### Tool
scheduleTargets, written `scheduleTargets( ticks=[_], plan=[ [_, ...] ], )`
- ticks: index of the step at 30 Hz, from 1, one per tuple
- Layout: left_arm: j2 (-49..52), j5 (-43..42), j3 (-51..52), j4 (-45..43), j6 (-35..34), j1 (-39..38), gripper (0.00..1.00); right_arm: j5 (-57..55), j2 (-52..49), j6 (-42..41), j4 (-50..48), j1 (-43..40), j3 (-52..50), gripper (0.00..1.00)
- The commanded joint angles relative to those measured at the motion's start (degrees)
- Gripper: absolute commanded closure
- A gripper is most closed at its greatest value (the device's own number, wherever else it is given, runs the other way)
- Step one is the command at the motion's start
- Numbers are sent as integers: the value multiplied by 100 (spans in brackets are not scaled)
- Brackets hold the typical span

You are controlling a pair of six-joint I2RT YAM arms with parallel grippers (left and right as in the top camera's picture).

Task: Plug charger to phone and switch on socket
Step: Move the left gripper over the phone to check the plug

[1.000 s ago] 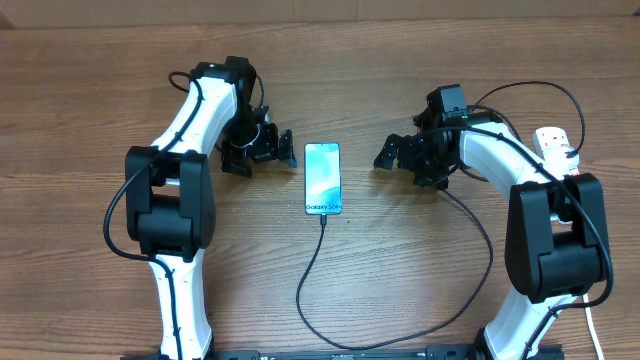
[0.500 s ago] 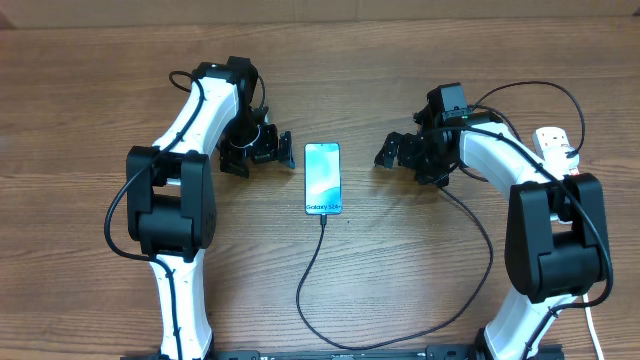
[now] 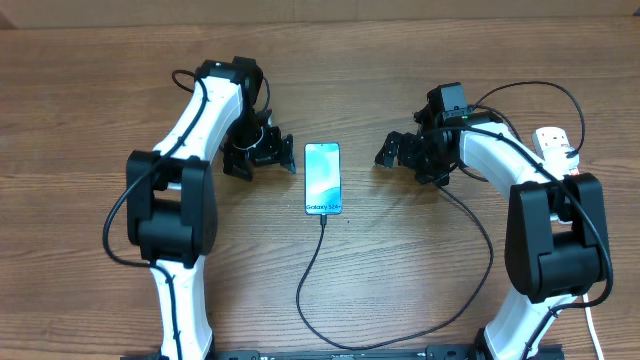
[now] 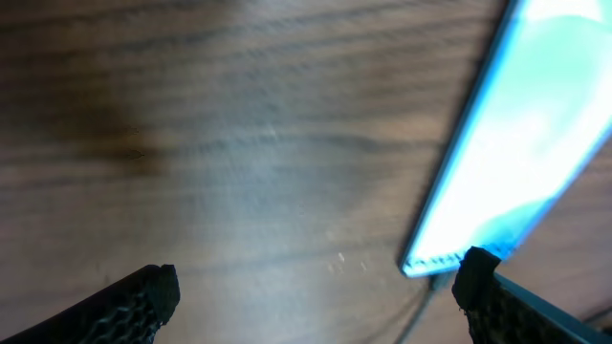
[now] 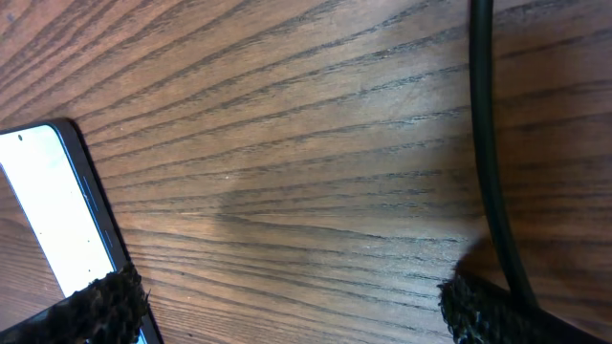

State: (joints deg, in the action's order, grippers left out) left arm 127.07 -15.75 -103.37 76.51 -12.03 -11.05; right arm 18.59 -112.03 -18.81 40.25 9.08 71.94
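Observation:
The phone [image 3: 322, 178] lies flat at the table's middle, screen lit, "Galaxy" end toward the front. The thin black charger cable [image 3: 312, 268] meets the phone's front edge and loops right toward the right arm. My left gripper [image 3: 262, 152] is open and empty just left of the phone; the left wrist view shows the phone [image 4: 521, 143] by its right finger. My right gripper [image 3: 397, 153] is open and empty to the phone's right; its wrist view shows the phone [image 5: 57, 215] and the cable [image 5: 490, 153]. The white socket [image 3: 555, 146] lies at the far right.
The wooden table [image 3: 400, 60] stretches around both arms. Black arm cables hang by each arm. A thick white cord [image 3: 596, 330] runs off at the lower right corner.
My left arm has shifted slightly right toward the phone. The right arm, phone and cable have not moved.

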Motion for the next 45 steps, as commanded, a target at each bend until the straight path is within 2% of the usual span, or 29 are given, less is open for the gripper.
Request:
scheduleTargets(
  ticks=[1, 7, 13, 19, 24, 28, 32, 45],
  plan=[
    [-802, 31, 11, 85, 24, -114, 8, -358, -247, 92, -11, -33, -170, 0],
    [-2000, 358, 11, 262, -9, -411, 5, -358, -247, 92, -11, -33, -170, 0],
    [-3228, 1679, 15, 809, -647, -1038, 4, -358, -247, 92, -11, -33, -173, 0],
    [-3985, 2221, 17, 1270, -1176, -1757, 3, -358, -247, 92, -11, -33, -170, 0],
    [-4157, 2450, 22, 1875, -1663, -2369, 0, -358, -247, 92, -11, -33, -173, 0],
    [-4111, 2400, 63, 2031, -1648, -2640, 0, -358, -247, 92, -11, -33, -170, 0],
    [-4109, 2179, 260, 2026, -1650, -2691, 0, -358, -247, 92, -11, -33, -173, 0],
    [-4109, 2186, 315, 2028, -1650, -2686, 0, -356, -247, 92, -11, -33, -173, 0]
  ],
)
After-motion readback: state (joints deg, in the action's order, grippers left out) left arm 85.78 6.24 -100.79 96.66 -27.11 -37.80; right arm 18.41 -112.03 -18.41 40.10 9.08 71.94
